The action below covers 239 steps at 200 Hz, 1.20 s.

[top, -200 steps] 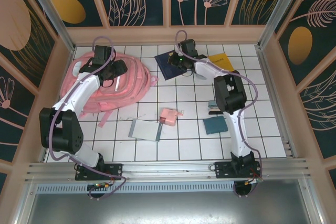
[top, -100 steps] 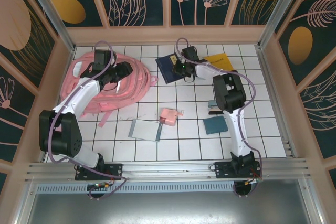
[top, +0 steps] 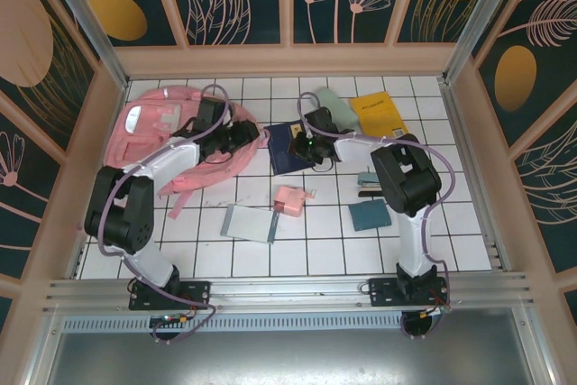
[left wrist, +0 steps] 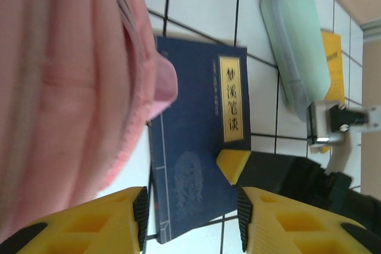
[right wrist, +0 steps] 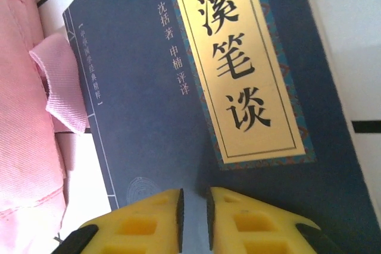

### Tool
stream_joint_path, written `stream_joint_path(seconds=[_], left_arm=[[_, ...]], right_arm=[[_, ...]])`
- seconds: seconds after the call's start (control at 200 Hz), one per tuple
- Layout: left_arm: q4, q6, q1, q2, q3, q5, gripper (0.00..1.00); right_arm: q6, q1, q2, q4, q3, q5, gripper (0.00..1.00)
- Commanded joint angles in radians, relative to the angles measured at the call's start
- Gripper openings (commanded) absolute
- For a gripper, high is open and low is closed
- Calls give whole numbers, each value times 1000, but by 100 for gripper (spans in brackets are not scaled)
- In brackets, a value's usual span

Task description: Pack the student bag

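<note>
Worktop [top: 325, 250], white tiles.

Nearest the near edge, one pale grey notebook [top: 251, 223] is noted left of centre and one teal notebook [top: 370, 214] right of centre. No writing can be read on either. One small pink pencil sharpener is seen between them, slightly farther in. One small dark item [top: 368, 185] just beyond the teal notebook cannot be identified.

At mid-depth, one navy book [top: 281, 155] lies flat. Its gold label is read as 梦溪笔谈, and a smaller line beside it as 沈括 著 申楠 评译. The right gripper [right wrist: 193, 212] is set at the book's edge with its jaws a narrow slit apart. Whether the book is pinched cannot be told. The left gripper [left wrist: 190, 218] is held just beside the book, at the bag's edge, with its jaws apart and nothing between them.

The student bag [top: 171, 137], one, is found toward the far left corner, with a pink tab reaching the navy book.

By the far edge, one mint case [top: 335, 101] and one yellow book [top: 379, 107] are recorded side by side. The yellow book's print is too small to read.
</note>
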Motion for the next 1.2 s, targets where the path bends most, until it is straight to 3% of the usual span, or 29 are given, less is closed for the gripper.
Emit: stream_joint_path(seconds=[0.0, 0.12, 0.42, 0.911, 1.191], left_arm=[[76, -47, -31, 57, -22, 13, 43], [102, -56, -49, 100, -36, 2, 42], [128, -67, -80, 215, -13, 11, 41], [126, -86, -102, 358, 41, 11, 38], [369, -215, -102, 334, 28, 183, 35]], right_arm=[[-32, -5, -77, -74, 23, 44, 28], [-111, -16, -102, -136, 50, 117, 37], [-259, -62, -23, -149, 61, 88, 42], [-198, -36, 50, -109, 39, -14, 41], [-121, -37, 43, -44, 3, -90, 41]])
